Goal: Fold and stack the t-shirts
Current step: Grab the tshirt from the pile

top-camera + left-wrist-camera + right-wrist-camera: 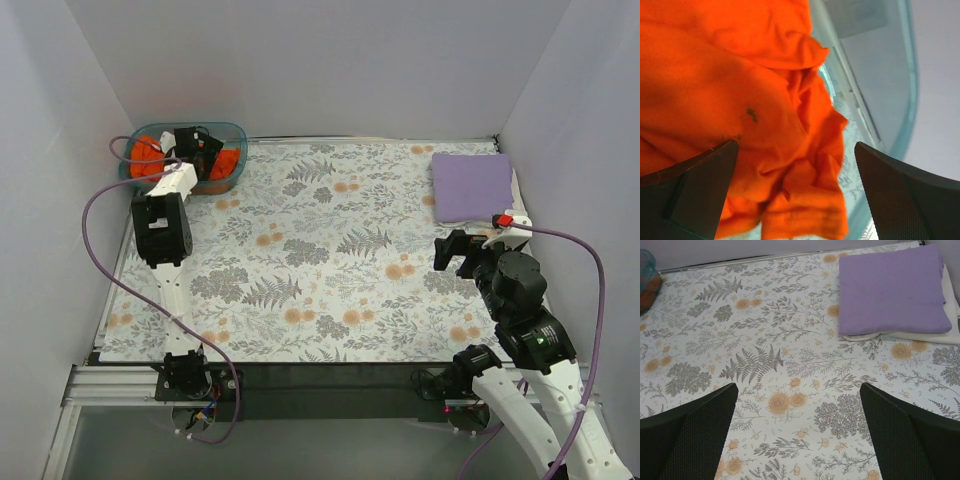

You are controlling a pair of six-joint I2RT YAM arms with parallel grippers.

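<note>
Our left gripper [796,145], jaws wide, hangs just above the orange shirt [715,75] crumpled in the tub [900,100] at the far-left corner; the purple shirt [890,290] lies folded far-right, beyond our right gripper [797,387], also wide.

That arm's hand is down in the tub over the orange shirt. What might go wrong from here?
The orange t-shirt lies crumpled in the tub, so the open left hand may catch just one fold and drag it out bunched. The thin plastic tub could also tip or slide with the pull.
</note>
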